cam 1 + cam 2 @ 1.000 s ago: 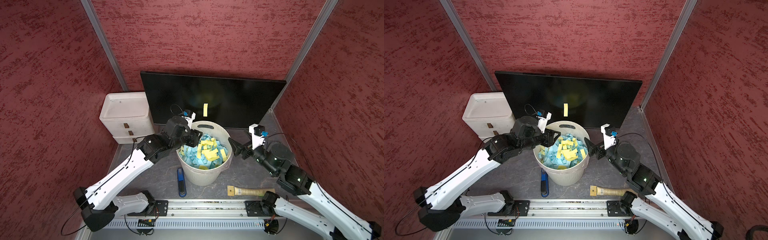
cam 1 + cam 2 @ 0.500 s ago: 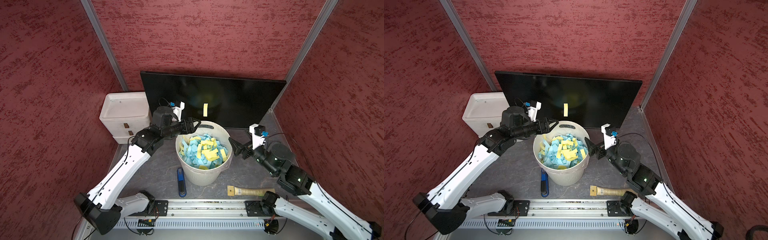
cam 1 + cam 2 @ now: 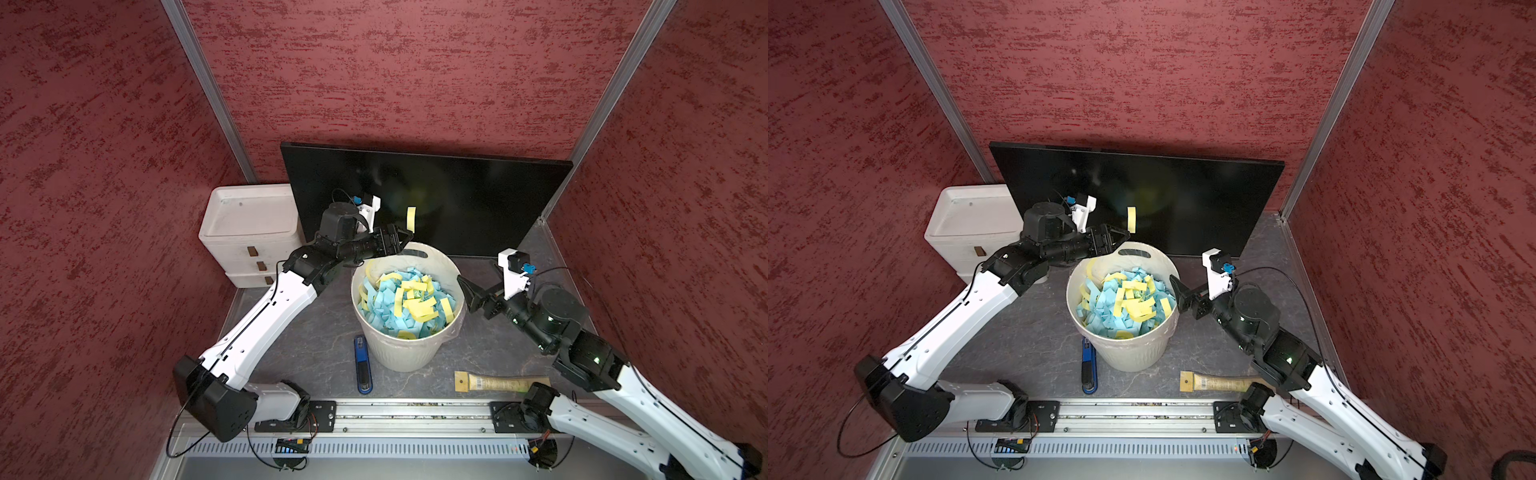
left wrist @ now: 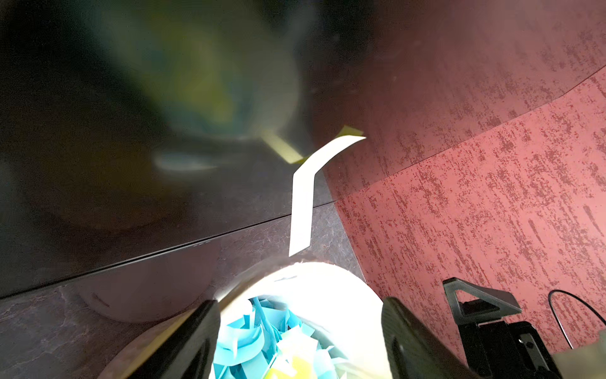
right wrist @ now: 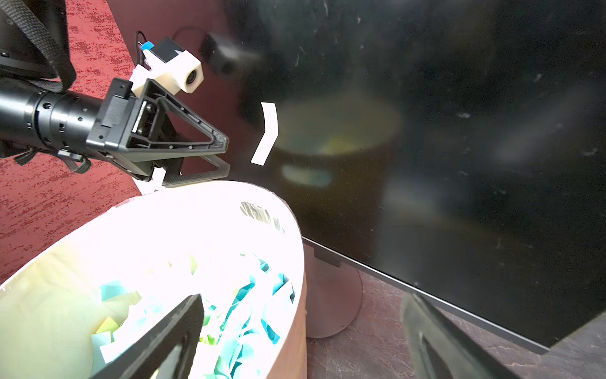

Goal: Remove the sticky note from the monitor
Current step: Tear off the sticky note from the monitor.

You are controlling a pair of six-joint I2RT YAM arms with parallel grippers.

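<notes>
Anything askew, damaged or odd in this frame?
The yellow sticky note on the monitor is kinked. Only its upper end is stuck to the screen, and the lower part bends away from it. Nothing else stands out.

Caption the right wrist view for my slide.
Open left hand beside the bent sticky note on the monitor, just above the paper-filled bin.

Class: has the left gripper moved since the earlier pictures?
Yes: the left gripper moved from over the bin back toward the monitor, nearing the sticky note.
</notes>
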